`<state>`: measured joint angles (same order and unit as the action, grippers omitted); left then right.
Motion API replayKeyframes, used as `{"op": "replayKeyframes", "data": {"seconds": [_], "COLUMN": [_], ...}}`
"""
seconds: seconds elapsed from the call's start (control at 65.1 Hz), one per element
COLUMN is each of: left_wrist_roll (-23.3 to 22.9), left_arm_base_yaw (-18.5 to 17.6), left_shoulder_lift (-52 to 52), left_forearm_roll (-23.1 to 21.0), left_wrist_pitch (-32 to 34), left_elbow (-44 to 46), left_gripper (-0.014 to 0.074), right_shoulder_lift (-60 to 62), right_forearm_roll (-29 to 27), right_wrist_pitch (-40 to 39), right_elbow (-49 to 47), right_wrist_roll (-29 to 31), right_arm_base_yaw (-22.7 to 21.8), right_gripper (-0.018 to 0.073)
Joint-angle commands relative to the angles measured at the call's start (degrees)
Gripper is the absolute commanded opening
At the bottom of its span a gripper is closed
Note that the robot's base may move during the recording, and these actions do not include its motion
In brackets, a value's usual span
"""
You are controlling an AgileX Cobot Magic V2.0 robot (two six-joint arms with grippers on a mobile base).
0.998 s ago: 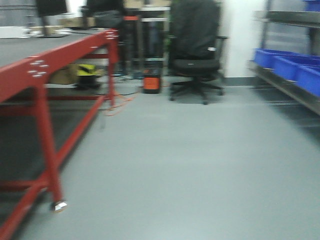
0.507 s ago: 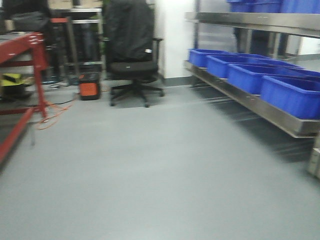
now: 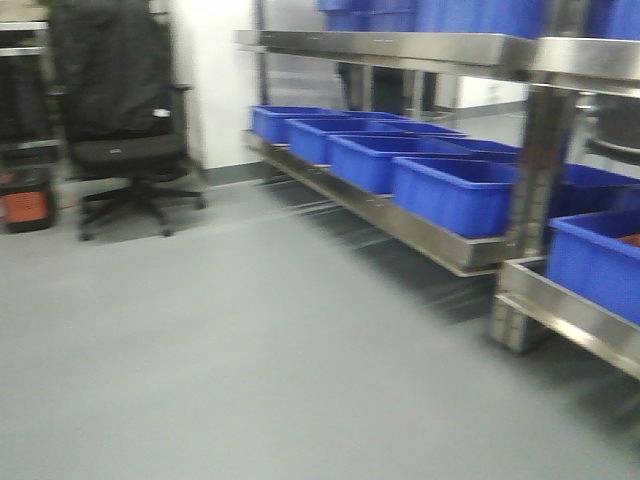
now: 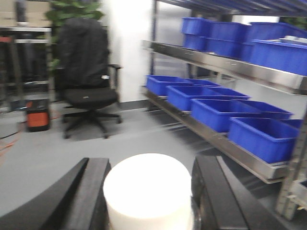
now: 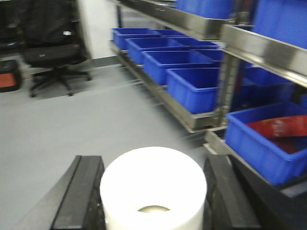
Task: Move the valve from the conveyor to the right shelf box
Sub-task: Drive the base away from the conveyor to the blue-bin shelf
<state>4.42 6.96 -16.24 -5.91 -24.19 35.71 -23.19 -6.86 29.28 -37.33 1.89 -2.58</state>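
In the left wrist view a white cylindrical valve point(image 4: 146, 191) sits between the black fingers point(image 4: 88, 191) of my left gripper point(image 4: 151, 165), which is shut on it. In the right wrist view a second white valve point(image 5: 153, 182), with a dark hole in its top, is held the same way by my right gripper point(image 5: 152, 162). The steel shelf point(image 3: 400, 225) with blue boxes point(image 3: 455, 190) runs along the right side. A nearer blue box point(image 5: 268, 139) holds something red. The conveyor is out of view. Neither gripper shows in the front view.
A black office chair point(image 3: 120, 110) and an orange-fronted box point(image 3: 25, 205) stand at the back left. A steel upright post point(image 3: 535, 170) of the shelf rises at the right. An upper shelf level point(image 3: 400, 42) carries more blue boxes. Grey floor point(image 3: 250, 350) lies ahead.
The front view has swung to the right. The red table frame has left the picture at the left, and the shelf with blue boxes now fills the right side, closer.
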Motion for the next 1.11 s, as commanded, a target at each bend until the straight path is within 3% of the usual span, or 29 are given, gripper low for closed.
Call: {"op": "replayKeyframes", "data": {"seconds": [0.0,1.09], "left_wrist_roll": [-0.34,-0.34], "left_arm_base_yaw": [0.04,0.04], "left_shoulder_lift": [0.43,0.43], "left_forearm_roll": [-0.39,-0.39], "left_wrist_pitch": [2.99,2.99], "left_elbow": [0.45,0.45], "left_gripper": [-0.0111,-0.0111], "right_shoulder_lift": [0.45,0.45], "right_forearm_roll": [0.34,0.34], "right_wrist_pitch": [-4.08,-4.08], "right_elbow": [-0.53,-0.53], "right_wrist_roll": [0.17,0.17], "right_arm_base_yaw": [-0.05,-0.05], "right_gripper": [-0.0163,-0.0163]}}
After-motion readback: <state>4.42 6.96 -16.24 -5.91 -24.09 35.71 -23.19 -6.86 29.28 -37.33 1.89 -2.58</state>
